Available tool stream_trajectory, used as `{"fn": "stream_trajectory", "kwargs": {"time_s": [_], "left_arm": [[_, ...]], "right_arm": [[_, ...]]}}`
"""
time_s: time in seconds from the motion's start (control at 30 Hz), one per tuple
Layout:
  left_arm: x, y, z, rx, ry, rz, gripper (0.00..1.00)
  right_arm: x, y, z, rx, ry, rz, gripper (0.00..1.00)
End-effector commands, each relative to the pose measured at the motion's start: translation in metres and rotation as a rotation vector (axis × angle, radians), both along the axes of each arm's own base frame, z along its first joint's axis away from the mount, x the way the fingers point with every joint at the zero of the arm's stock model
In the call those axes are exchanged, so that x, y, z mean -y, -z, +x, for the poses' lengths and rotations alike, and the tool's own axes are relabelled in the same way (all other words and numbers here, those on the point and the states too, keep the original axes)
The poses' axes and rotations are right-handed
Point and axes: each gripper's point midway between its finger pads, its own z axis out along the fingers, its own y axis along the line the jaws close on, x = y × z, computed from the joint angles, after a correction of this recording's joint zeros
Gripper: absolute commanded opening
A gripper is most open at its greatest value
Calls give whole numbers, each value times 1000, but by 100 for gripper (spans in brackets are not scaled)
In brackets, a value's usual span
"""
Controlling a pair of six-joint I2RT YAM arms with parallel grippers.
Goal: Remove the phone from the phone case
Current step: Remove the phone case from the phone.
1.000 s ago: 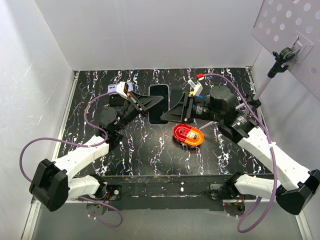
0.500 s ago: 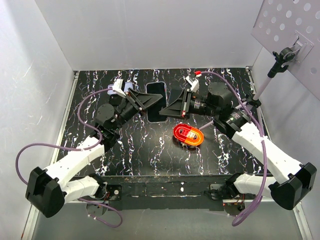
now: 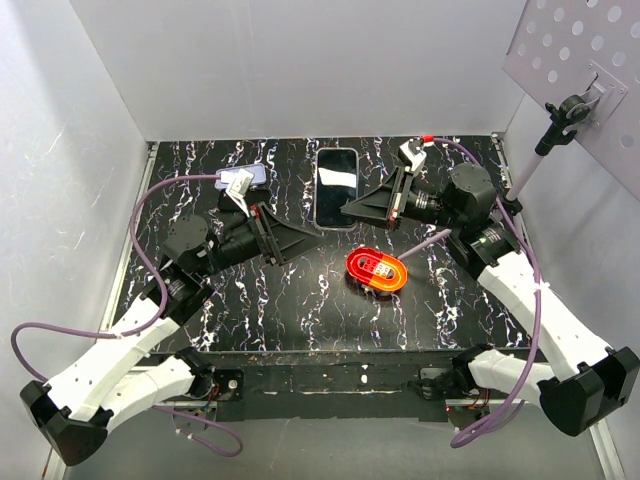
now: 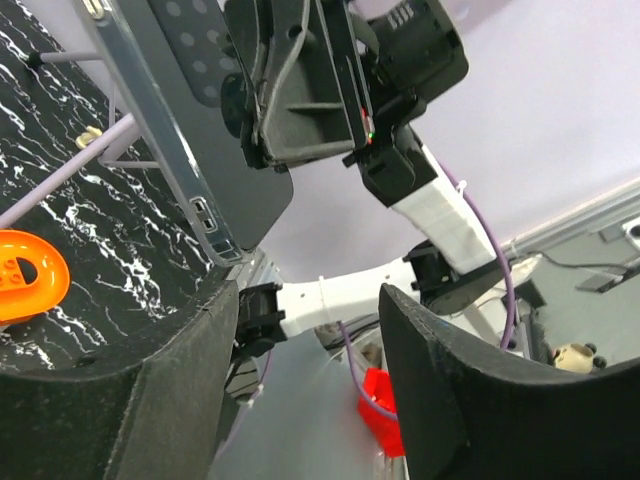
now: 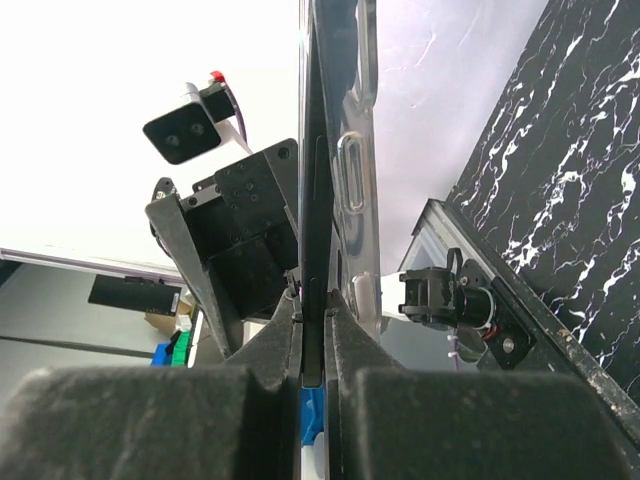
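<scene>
Tabletop (image 3: 250, 310): black slab with white marble veining, a dark strip along the near edge. White walls (image 3: 300, 70) close it in at the back and on both sides. Perforated grey panel (image 3: 575, 50) on a clamp stand, far right corner. Orange-red oval object (image 3: 377, 269) lies flat near mid-table.

My right gripper (image 3: 347, 207) has its fingers pressed together on the right edge of the phone (image 3: 336, 185), which is held up off the table toward the back, screen facing the top camera. In my right wrist view the phone (image 5: 312, 180) is edge-on and the clear case (image 5: 355, 190) lies along it; I cannot tell whether they have parted anywhere.

My left gripper (image 3: 303, 240) is spread wide, nothing between the fingers, just beside the phone and apart from it. Its camera shows the case rim (image 4: 165, 140) around the dark phone (image 4: 215, 150).
</scene>
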Motion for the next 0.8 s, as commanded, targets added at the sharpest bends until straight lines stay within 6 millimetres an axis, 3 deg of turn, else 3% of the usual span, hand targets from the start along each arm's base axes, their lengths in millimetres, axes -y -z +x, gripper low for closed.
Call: {"fn": "stream_trajectory", "kwargs": {"time_s": [0.0,0.37,0.67,0.77], "left_arm": [[5,-1,-15,79,93,53,52],[9,-8,-8,80,131,53,36],[14,-14,-12,91,201,29,36],[15,-14,-13,96,216,29,31]], "right_arm": [[8,-35,-21,113,-59,93,1],[14,-37,-34,148,-76,80,1],[15,-35,-38,158,-84,62,1],[15,-33,-37,156,-91,61,1]]}}
